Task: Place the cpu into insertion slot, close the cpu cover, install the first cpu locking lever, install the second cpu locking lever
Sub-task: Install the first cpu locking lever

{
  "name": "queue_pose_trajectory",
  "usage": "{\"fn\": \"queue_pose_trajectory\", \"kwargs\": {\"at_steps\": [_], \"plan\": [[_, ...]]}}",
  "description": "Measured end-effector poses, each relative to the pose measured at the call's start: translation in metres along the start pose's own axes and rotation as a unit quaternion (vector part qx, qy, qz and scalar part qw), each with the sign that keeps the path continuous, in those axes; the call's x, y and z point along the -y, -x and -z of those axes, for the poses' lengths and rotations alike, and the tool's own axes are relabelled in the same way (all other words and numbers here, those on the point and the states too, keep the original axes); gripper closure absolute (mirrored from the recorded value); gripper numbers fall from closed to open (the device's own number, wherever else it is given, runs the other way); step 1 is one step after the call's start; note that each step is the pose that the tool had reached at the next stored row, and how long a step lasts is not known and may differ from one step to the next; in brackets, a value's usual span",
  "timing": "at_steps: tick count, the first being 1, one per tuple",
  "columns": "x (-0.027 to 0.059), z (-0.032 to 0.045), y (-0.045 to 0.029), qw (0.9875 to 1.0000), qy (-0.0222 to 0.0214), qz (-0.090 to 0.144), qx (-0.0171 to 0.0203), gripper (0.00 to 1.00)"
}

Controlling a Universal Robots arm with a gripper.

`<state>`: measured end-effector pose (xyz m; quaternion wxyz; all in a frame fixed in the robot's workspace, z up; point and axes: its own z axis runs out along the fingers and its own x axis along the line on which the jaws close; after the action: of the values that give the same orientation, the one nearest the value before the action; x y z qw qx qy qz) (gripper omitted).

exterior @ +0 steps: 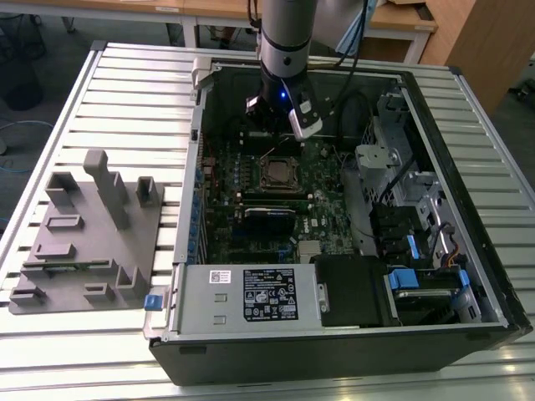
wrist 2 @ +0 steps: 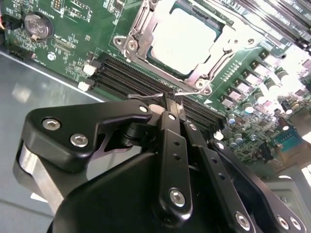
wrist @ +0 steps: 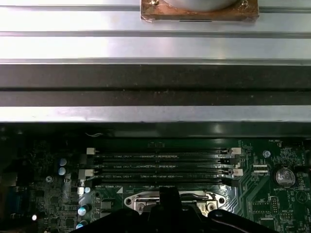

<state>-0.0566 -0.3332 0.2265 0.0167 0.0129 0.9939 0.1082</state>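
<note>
The cpu (wrist 2: 182,36) lies flat in the insertion slot (exterior: 280,173) on the green board, its silvery top showing through the cut-out. The cpu cover (wrist 2: 204,68) is down around it. A thin wire locking lever (wrist 2: 143,96) crosses just in front of the socket's near edge. My gripper (wrist 2: 171,99) is shut, its black fingertips pressed together right at that lever; whether they pinch it I cannot tell. In the exterior view my gripper (exterior: 277,138) hangs just behind the socket. In the first wrist view my gripper (wrist: 170,193) sits over the socket's rim (wrist: 141,200).
Black memory slots (wrist 2: 131,77) run beside the socket, between it and the case wall (wrist: 155,114). A coin battery (wrist 2: 38,26) sits on the board. The power supply (exterior: 251,292) and drive bays (exterior: 418,242) fill the case's near side. A grey fixture tray (exterior: 84,234) lies outside.
</note>
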Motion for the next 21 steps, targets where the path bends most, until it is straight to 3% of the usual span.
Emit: {"fn": "queue_pose_trajectory", "kwargs": {"at_steps": [11,21], "plan": [[-0.0058,-0.0031,0.0012,1.0000,0.0000,0.000,-0.0001,0.90],[-0.0058,-0.0046,0.0044,1.0000,-0.0001,0.000,0.0000,0.90]]}}
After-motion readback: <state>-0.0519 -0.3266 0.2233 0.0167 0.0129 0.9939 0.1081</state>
